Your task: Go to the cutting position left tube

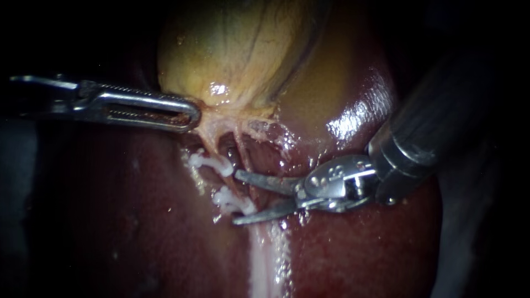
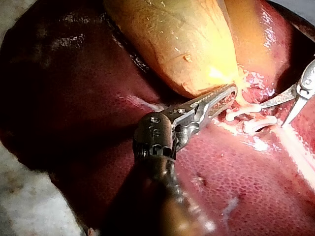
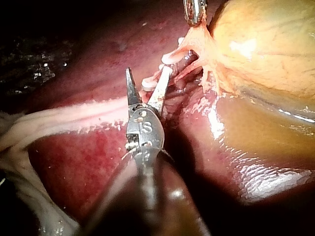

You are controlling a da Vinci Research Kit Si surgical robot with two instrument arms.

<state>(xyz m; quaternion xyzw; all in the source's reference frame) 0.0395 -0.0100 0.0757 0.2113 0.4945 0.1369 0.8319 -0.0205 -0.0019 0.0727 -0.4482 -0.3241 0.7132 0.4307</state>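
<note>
Two instruments are working beside the gallbladder (image 1: 243, 49). The left instrument (image 1: 190, 115) is clamping the gallbladder's neck between its jaws, just left of the centre of the field. The right instrument (image 1: 236, 197) is lying with jaws apart at the left tube (image 1: 227, 183), which is carrying two white clips (image 1: 212, 164); the nearer clip (image 1: 234, 203) is sitting between those jaws. Approach is appearing nearly complete: what is left, seemingly, is settling the jaws across the bare stretch between the clips, above the liver (image 1: 359, 248).
</note>
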